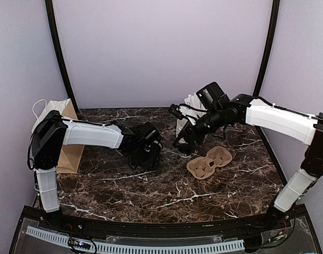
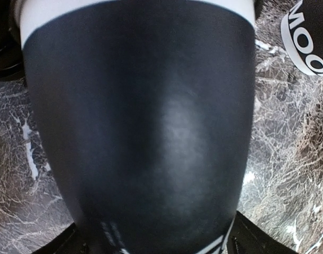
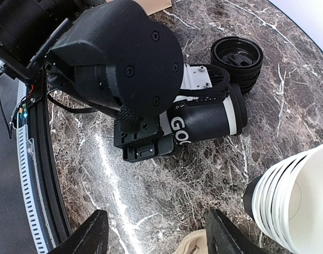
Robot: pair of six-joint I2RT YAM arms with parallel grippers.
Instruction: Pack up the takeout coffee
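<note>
Your left gripper [image 1: 150, 153] is low at the table, and the cup [image 3: 204, 119] sits between its fingers [image 2: 251, 241]. The cup lies on its side, in line with the fingers. Its narrow base is toward the palm and its wide end with the white band reaches past the fingertips. One finger stands on each flank of the black wall. They are spread wide because the cup is wide. They look to be at the wall, but I cannot tell if they press it or only stand beside it. The end past the white band looks dark, as a lid would, but I am not sure of it.

I think this hold is for lifting the cup and turning it upright. Note that the wall is a cone, so a weak squeeze near the base may let the cup slide forward out of the fingers.

Your right gripper [image 3: 159, 233] hangs above the table with its fingers [image 3: 90, 235] apart and nothing between them. An edge of the carrier [image 1: 193, 168] shows just beside them, and the pile [image 3: 294, 196] of lidless cups is close on their outer side. It probably waits there so it can take the cup or steady the carrier.

The lids [image 3: 236, 53] are stacked right beside the cup's wide end. The bag [image 1: 71, 153] stands behind your left arm, well apart from both pairs of fingers. The cup is not yet in the carrier or the bag.
</note>
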